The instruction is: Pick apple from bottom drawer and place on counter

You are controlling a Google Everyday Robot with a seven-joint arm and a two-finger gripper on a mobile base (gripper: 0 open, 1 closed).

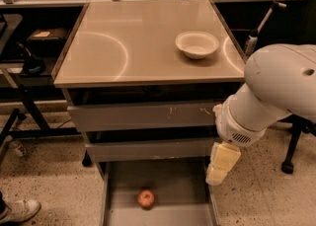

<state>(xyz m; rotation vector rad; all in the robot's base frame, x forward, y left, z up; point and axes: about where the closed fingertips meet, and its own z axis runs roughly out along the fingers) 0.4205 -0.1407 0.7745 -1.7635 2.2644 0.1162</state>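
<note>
A small red apple (145,198) lies on the grey floor of the bottom drawer (173,183), which is pulled out at the foot of the cabinet. The glossy beige counter (128,42) tops the cabinet. My white arm reaches in from the right, and my gripper (220,167), with cream-coloured fingers pointing down, hangs over the drawer's right rim, right of and above the apple. Nothing shows between the fingers.
A white bowl (197,45) stands on the counter's right part. Two grey drawers (143,116) sit above the open one. Dark shelving flanks the cabinet, a chair base (291,156) stands at right, and a shoe (17,210) shows at bottom left.
</note>
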